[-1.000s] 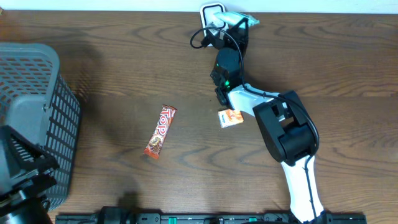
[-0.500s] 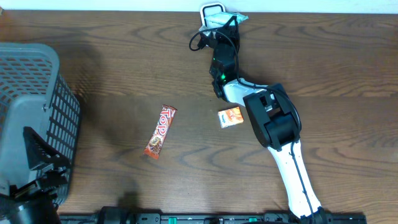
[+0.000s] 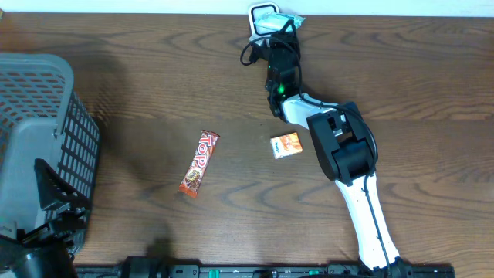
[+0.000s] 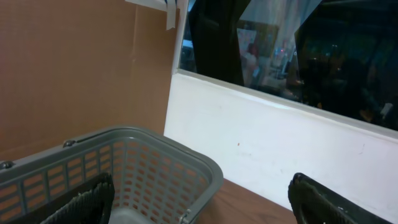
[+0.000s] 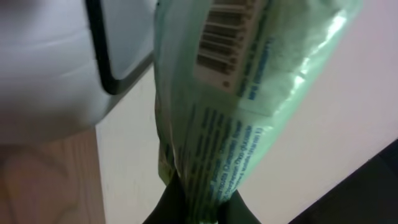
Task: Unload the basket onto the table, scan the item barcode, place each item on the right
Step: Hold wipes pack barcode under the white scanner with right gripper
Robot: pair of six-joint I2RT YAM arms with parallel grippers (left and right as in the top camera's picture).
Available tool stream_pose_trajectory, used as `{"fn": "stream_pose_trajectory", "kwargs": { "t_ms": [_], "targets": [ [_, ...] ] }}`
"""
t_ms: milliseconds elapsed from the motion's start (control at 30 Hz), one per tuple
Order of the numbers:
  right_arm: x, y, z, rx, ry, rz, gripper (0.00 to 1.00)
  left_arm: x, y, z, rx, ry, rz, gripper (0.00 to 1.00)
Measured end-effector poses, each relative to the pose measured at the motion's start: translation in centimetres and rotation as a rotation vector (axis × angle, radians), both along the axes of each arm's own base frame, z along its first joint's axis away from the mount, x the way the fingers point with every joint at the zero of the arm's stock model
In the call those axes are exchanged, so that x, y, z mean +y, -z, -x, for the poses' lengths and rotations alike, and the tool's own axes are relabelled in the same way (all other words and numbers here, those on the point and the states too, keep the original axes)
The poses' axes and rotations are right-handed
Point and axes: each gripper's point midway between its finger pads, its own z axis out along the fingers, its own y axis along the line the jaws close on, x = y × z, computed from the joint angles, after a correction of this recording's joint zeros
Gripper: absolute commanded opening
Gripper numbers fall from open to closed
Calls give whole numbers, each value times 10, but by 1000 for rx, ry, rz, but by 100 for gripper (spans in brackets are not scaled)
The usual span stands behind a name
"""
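My right gripper is shut on the lower end of a pale green packet, which stands up from the dark fingers. Its barcode shows near the packet's top. Beside it on the left is the white scanner with a black rim. From overhead, the right gripper holds the green packet right next to the scanner at the table's far edge. My left gripper is open and holds nothing, at the near left by the basket.
A grey mesh basket fills the left side, its rim also under the left wrist. A red Top candy bar and a small orange pack lie mid-table. A white wall runs behind the table.
The right arm has swung the green packet left, from beside the scanner to right against it. The left arm has shifted slightly by the basket.
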Motion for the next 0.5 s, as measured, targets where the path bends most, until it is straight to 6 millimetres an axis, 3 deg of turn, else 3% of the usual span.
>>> {"fn": "stream_pose_trajectory", "kwargs": {
  "t_ms": [500],
  "targets": [
    [9, -2, 6, 22, 16, 77, 1, 0, 1, 0, 3, 0, 0, 90]
  ]
}}
